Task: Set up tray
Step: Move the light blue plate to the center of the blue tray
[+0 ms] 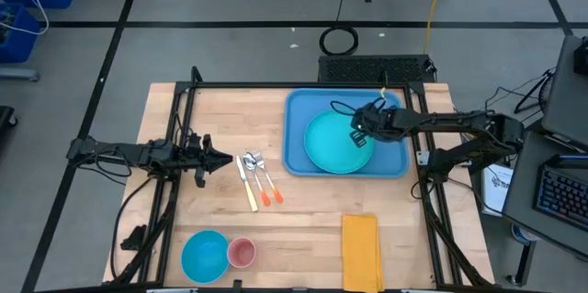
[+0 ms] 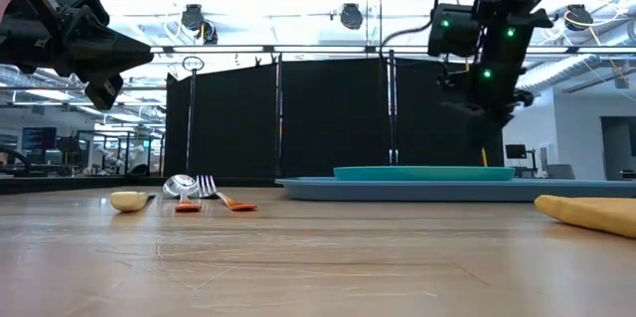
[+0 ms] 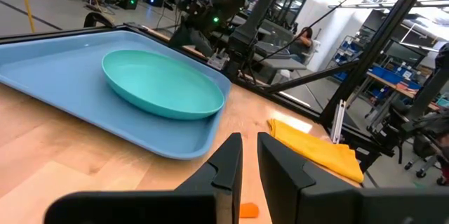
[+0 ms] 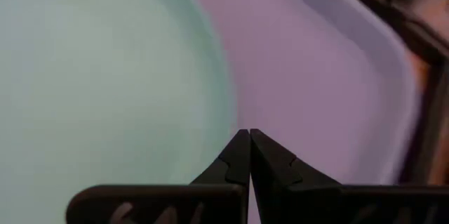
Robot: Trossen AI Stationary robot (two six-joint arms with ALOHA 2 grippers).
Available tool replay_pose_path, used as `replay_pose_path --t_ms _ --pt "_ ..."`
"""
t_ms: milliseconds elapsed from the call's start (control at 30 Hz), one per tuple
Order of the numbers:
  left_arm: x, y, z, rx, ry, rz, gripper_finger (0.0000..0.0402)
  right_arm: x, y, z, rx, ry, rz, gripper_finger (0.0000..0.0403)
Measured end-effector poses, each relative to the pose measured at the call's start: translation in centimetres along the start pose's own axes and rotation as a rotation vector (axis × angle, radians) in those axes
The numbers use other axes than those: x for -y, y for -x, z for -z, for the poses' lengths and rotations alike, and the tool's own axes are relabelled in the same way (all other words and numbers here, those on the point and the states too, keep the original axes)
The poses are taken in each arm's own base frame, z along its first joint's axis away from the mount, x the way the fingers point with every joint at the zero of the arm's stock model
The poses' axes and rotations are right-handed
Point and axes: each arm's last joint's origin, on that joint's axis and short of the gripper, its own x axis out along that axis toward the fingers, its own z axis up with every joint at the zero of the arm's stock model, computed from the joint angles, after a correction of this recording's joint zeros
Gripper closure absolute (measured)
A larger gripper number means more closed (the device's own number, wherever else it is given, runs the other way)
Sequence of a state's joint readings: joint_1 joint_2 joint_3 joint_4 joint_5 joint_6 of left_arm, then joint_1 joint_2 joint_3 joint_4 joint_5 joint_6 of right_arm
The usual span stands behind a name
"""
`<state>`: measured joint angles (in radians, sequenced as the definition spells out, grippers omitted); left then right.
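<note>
The blue tray [image 1: 299,109] lies flat on the table at the far right, and a round turquoise plate [image 1: 331,146] rests inside it. My right gripper [image 1: 356,135] hangs shut over the plate's right rim, slanting down; the right wrist view shows its closed tips [image 4: 249,136] above the line where the plate [image 4: 91,76] meets the tray floor [image 4: 316,90]. My left gripper [image 1: 228,158] waits level at the table's left, beside the cutlery. Only a narrow gap separates its fingers [image 3: 250,155], with nothing between them.
A knife, a spoon and a fork [image 1: 255,181] lie side by side left of the tray. A blue bowl [image 1: 204,254] and a pink cup [image 1: 241,253] stand at the near edge. A folded yellow napkin [image 1: 361,249] lies at the near right.
</note>
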<state>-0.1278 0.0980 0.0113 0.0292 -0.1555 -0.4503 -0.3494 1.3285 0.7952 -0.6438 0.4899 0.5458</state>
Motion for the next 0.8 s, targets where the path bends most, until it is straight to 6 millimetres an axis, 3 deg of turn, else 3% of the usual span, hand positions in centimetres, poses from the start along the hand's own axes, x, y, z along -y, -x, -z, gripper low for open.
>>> replay_pose_path --t_ms 267,533,800 --pt "0.0 0.0 0.0 0.000 0.000 0.000 0.0353 -1.3 0.2 -0.9 -0.004 0.019 -0.297 0.0396" --pt "0.0 0.0 0.0 0.000 -0.001 0.000 0.0353 -2.0 -1.6 1.4 -0.140 0.024 -0.495 0.0358" --pt "0.0 0.0 0.0 0.000 -0.004 -0.004 0.0353 -2.2 -3.4 2.9 -0.153 0.012 -0.533 0.0398"
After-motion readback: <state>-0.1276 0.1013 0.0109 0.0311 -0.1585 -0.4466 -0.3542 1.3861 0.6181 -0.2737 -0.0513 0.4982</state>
